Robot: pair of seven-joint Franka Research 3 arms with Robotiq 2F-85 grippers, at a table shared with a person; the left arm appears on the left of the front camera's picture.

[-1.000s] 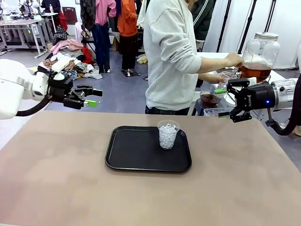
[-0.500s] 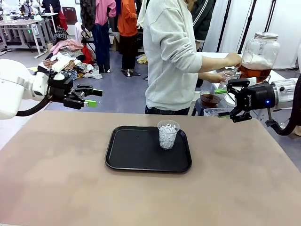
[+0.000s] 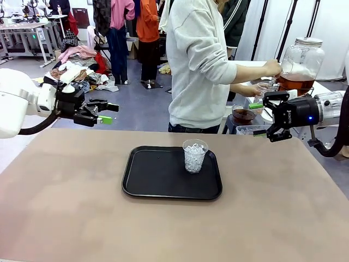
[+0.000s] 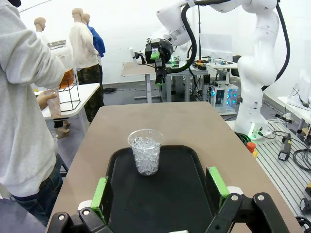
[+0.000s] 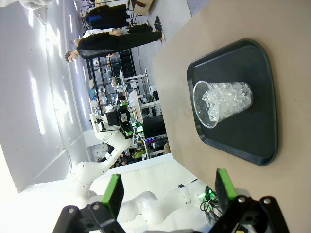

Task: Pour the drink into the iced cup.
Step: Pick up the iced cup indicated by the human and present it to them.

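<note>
A clear plastic cup full of ice (image 3: 194, 155) (image 4: 146, 151) (image 5: 222, 102) stands upright at the far right of a black tray (image 3: 147, 185) (image 4: 121, 194) (image 5: 262, 121). The amber drink (image 3: 296, 83) fills the bottom of a large glass jar (image 3: 301, 60) with a metal lid, on a side table behind the right arm. The person has one hand (image 3: 271, 68) on the jar and holds a small clear cup (image 3: 263, 89) by it. My left gripper (image 3: 109, 113) (image 4: 158, 191) hovers open off the table's far left corner. My right gripper (image 3: 259, 119) (image 5: 167, 191) hangs open at the far right edge. Both hold nothing.
The person (image 3: 199, 65) stands at the table's far side, turned toward the side table. A small bowl of dark liquid (image 3: 243, 114) sits beside the jar. The brown tabletop (image 3: 82, 207) lies bare all around the tray.
</note>
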